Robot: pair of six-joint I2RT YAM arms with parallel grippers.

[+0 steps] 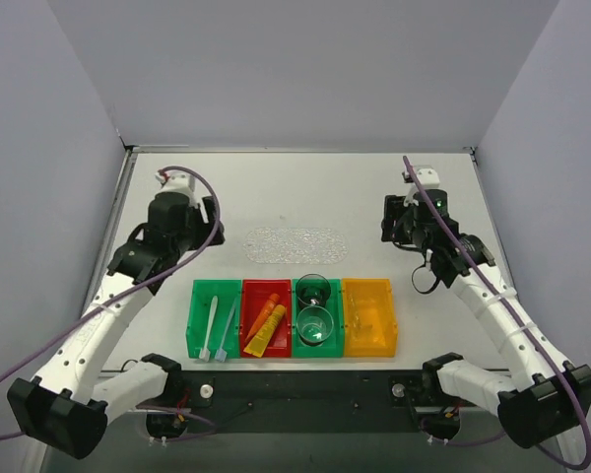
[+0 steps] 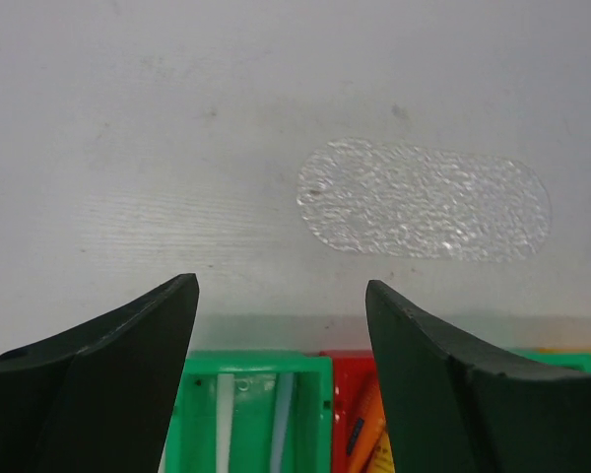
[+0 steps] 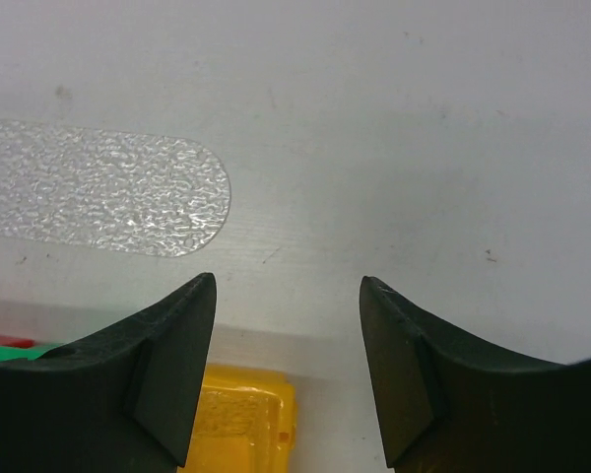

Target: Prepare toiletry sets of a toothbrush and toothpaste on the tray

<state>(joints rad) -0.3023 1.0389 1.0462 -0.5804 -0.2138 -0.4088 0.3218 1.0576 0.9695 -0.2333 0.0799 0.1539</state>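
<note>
The clear, bumpy tray [image 1: 294, 244] [image 2: 424, 202] [image 3: 98, 187] lies bare on the table behind the row of bins. A white toothbrush [image 1: 211, 325] [image 2: 224, 424] and a pale blue toothbrush [image 1: 225, 330] [image 2: 281, 424] lie side by side in the left green bin [image 1: 197, 320] [image 2: 256, 362]. An orange toothpaste tube [image 1: 263, 317] [image 2: 366, 429] and a yellow-orange one [image 1: 268, 333] rest in the red bin [image 1: 248, 294]. My left gripper [image 1: 205, 219] [image 2: 281, 286] hovers open left of the tray. My right gripper [image 1: 394, 222] [image 3: 288, 281] hovers open to its right. Neither holds anything.
Two clear round cups [image 1: 312, 289] [image 1: 315, 325] sit in the middle green bin. An orange bin [image 1: 367, 317] [image 3: 241, 419] ends the row on the right. Grey walls close in the table on the left, back and right.
</note>
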